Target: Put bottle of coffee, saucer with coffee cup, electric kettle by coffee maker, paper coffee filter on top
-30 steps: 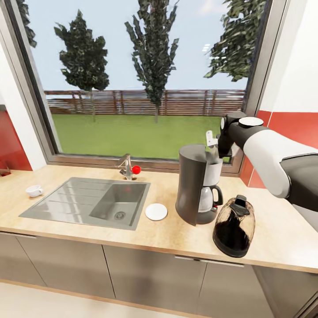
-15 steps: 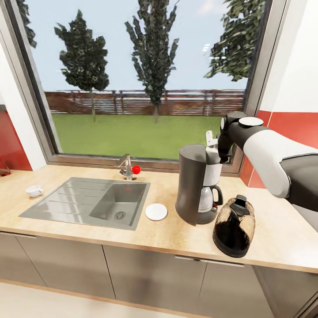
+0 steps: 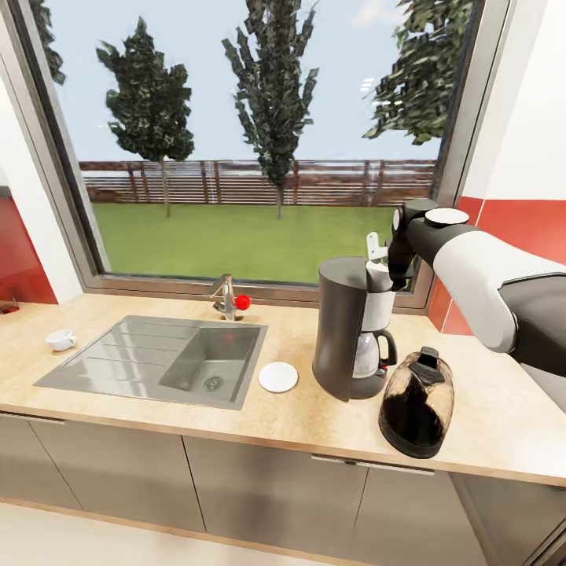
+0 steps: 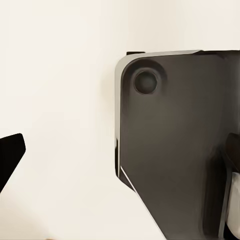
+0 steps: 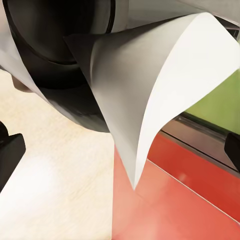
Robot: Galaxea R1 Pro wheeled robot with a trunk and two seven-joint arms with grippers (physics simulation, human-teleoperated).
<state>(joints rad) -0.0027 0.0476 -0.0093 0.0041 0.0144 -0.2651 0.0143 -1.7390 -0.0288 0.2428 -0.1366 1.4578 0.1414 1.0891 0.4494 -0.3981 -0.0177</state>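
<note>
Since a second ago my right tool (image 3: 391,267) has sunk slightly over the coffee maker (image 3: 350,326) near the counter's (image 3: 299,409) back edge — fingers apart around the paper filter (image 5: 145,95), light and floppy — best pinched at its rim.

Standing upright on the wooden countertop (image 3: 196,424): dark grey coffee maker (image 3: 350,326), glass carafe seated inside. Sitting on its top, a white paper coffee filter (image 5: 150,95), cone-shaped. Resting just near-right, a dark rounded electric kettle (image 3: 417,405). Lying flat just left, a white saucer (image 3: 278,377). Sitting far left beyond the sink, a small white coffee cup (image 3: 60,339).
</note>
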